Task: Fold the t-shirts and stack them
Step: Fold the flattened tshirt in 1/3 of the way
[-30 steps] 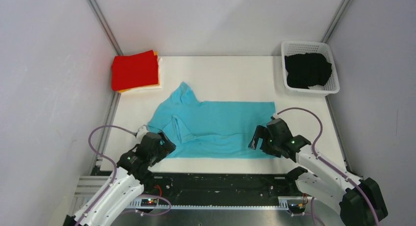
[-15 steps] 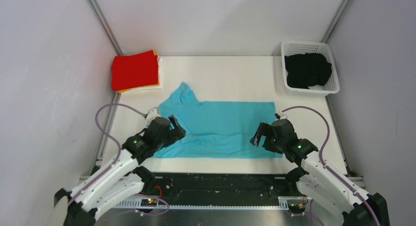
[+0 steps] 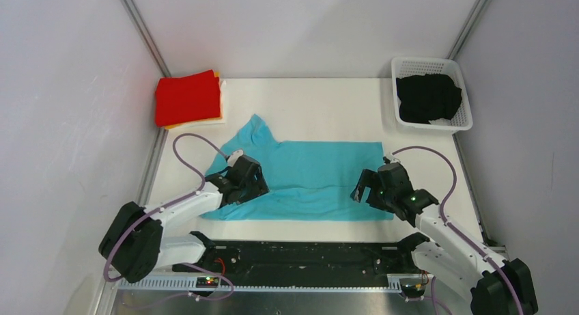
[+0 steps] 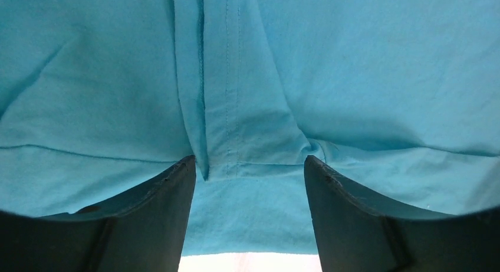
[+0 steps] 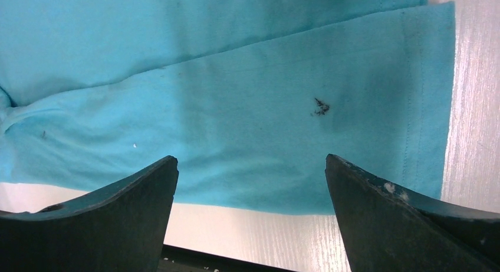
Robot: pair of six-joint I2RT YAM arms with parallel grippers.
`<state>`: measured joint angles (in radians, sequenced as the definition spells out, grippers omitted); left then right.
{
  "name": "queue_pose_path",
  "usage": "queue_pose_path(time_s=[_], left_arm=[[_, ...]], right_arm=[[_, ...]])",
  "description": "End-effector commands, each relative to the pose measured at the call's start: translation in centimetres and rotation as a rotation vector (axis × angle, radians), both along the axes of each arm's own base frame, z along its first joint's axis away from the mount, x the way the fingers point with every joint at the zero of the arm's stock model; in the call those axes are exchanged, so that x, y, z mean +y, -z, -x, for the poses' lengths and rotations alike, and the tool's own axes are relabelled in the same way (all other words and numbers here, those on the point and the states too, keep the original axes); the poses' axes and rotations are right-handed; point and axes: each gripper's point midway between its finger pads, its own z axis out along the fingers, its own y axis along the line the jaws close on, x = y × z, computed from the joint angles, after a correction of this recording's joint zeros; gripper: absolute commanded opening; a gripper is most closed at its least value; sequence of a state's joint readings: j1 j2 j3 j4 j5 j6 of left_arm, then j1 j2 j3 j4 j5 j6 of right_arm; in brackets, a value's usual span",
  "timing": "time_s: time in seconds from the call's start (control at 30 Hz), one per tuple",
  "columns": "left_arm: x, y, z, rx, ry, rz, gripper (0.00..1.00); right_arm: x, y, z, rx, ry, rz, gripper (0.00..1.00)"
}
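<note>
Top external: blue shirt (image 3: 307,171) lies flat, long side across, with one long fold apparently laid in along its near edge. Left gripper (image 3: 249,182) sits over its sleeve end, jaws partly apart astride a raised sleeve seam, likely lining up a pinch; nothing held yet. Right gripper (image 3: 366,189) hangs over its hem end, jaws wide, empty, probably paired for a lift. Folded stack (image 3: 186,98) sits beyond the shirt's far-left, basket (image 3: 466,124) with black shirt (image 3: 428,96) beyond its far-right. Fingertips are visible in both wrist views, but cloth contact is unclear.
</note>
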<state>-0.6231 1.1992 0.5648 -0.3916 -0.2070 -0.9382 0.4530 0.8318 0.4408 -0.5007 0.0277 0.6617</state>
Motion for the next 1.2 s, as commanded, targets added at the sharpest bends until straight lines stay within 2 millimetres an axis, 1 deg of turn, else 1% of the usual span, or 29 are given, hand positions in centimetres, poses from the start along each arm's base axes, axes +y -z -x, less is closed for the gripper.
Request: queue_pose_path(time_s=[0.0,0.03,0.17,0.2,0.23,0.27,0.3,0.37,0.4,0.5,0.57,0.67,0.7,0.73,0.77,0.83,0.87,0.9,0.93,0.97,1.0,1.03,1.07,1.1,1.13,1.17], left_arm=[[0.4,-0.4,-1.9,-0.048,-0.041,-0.011,0.68],[0.6,-0.2,-1.9,-0.044,-0.046,-0.017,0.66],[1.3,0.6,-2.2,-0.037,-0.071,-0.046,0.53],[1.4,0.8,-2.2,-0.029,-0.071,-0.05,0.47],[1.3,0.8,-2.3,-0.029,-0.071,-0.047,0.44],[1.3,0.9,-2.3,-0.025,-0.07,-0.047,0.38],[1.2,0.8,-2.4,-0.026,-0.068,-0.045,0.35],[1.0,0.6,-2.4,-0.029,-0.068,-0.035,0.23],[0.9,0.3,-2.5,-0.039,-0.067,-0.027,0.2],[0.7,-0.5,-2.7,-0.062,-0.059,-0.011,0.03],[0.6,-0.9,-2.8,-0.072,-0.05,-0.005,0.0],[0.3,-1.5,-3.4,-0.086,-0.041,-0.001,0.0],[0.2,-1.4,-3.5,-0.085,-0.032,-0.013,0.0],[0.0,-1.8,-4.0,-0.097,-0.023,-0.015,0.0],[-0.2,-1.7,-4.2,-0.093,-0.014,-0.021,0.0],[-1.2,-3.0,-5.6,-0.118,0.011,-0.017,0.0],[-1.3,-3.1,-6.0,-0.123,0.029,-0.03,0.0],[-1.7,-3.5,-6.8,-0.129,0.038,-0.037,0.0],[-1.8,-2.7,-7.1,-0.11,0.072,-0.07,0.03],[-2.5,-3.5,-8.1,-0.128,0.092,-0.07,0.05],[-2.9,-2.5,-8.3,-0.099,0.139,-0.094,0.08],[-3.9,-3.2,-9.2,-0.11,0.167,-0.08,0.1],[-4.6,-2.2,-9.2,-0.076,0.226,-0.084,0.16],[-5.5,-3.0,-10.0,-0.091,0.246,-0.067,0.2],[-6.2,-2.4,-10.0,-0.072,0.289,-0.06,0.33],[-6.9,-3.1,-10.6,-0.09,0.304,-0.05,0.37]], right_arm=[[0.3,-1.4,-1.3,-0.044,-0.004,-0.018,1.0],[0.3,-1.4,-1.3,-0.041,-0.003,-0.016,1.0],[0.1,-1.2,-1.3,-0.033,0.004,-0.016,1.0],[0.1,-1.2,-1.3,-0.033,0.006,-0.017,1.0],[0.1,-1.2,-1.3,-0.031,0.007,-0.016,1.0],[0.0,-1.2,-1.3,-0.03,0.009,-0.015,1.0],[0.0,-1.2,-1.3,-0.03,0.011,-0.016,1.0],[0.0,-1.2,-1.3,-0.028,0.015,-0.017,1.0],[-0.1,-1.2,-1.3,-0.027,0.016,-0.017,1.0],[-0.1,-1.2,-1.4,-0.028,0.019,-0.018,1.0],[-0.2,-1.2,-1.4,-0.027,0.022,-0.017,1.0],[-0.3,-1.2,-1.4,-0.029,0.027,-0.016,1.0],[-0.4,-1.2,-1.5,-0.028,0.031,-0.016,1.0],[-0.5,-1.2,-1.5,-0.029,0.033,-0.015,1.0],[-0.5,-1.2,-1.6,-0.031,0.035,-0.015,1.0],[-0.7,-1.3,-1.7,-0.037,0.038,-0.014,1.0],[-0.8,-1.3,-1.8,-0.04,0.043,-0.013,1.0],[-0.7,-1.4,-1.7,-0.037,0.036,-0.023,1.0],[-0.6,-1.4,-1.7,-0.034,0.032,-0.033,1.0],[-0.6,-1.4,-1.7,-0.034,0.032,-0.033,1.0],[-0.7,-1.4,-1.8,-0.033,0.034,-0.034,1.0],[-0.8,-1.4,-1.8,-0.032,0.036,-0.034,1.0],[-1.0,-1.4,-1.9,-0.033,0.041,-0.035,1.0],[-1.1,-1.4,-2.0,-0.034,0.044,-0.037,1.0],[-1.2,-1.5,-2.2,-0.035,0.052,-0.042,1.0],[-1.3,-1.7,-2.3,-0.039,0.055,-0.044,1.0]])
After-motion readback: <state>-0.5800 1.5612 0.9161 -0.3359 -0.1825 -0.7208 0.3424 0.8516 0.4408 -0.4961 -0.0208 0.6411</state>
